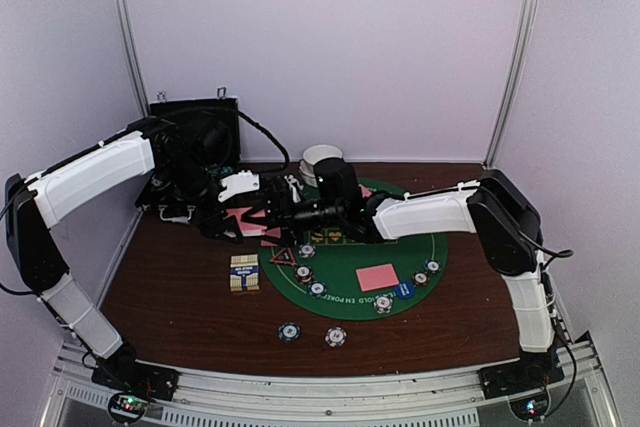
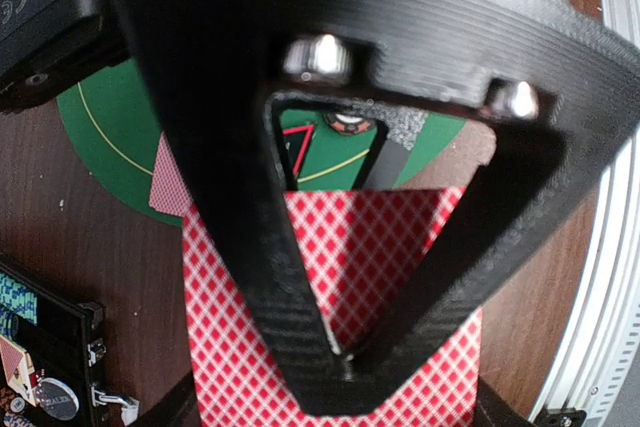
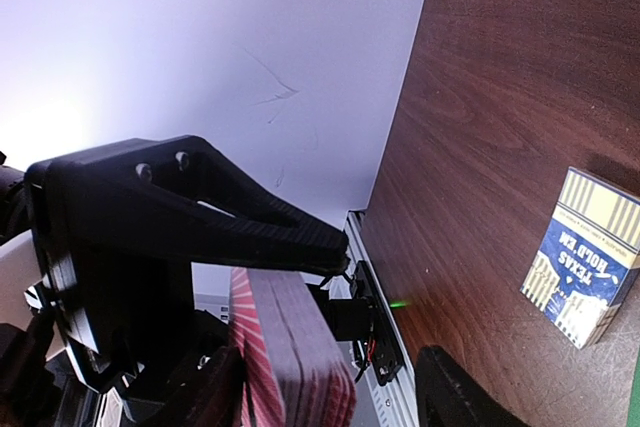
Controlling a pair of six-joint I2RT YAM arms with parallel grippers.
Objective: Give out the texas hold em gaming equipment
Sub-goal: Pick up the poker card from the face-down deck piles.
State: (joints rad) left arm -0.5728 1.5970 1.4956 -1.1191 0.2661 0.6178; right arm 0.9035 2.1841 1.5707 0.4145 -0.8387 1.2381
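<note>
The left end effector (image 1: 232,219) was clamped on the pink-backed deck (image 2: 225,347), holding it above the surface (image 1: 170,307) toward the rear edge and left of centre, at the left rim of the green mat (image 1: 410,247). The right end effector (image 1: 276,213) was at the deck too, its fingers apart on either side of the deck's edge. Some cards (image 1: 376,276) lay face down on the mat. Two chips (image 1: 289,332) sat near the front edge, and the box (image 1: 244,273) lay just left of the mat.
</note>
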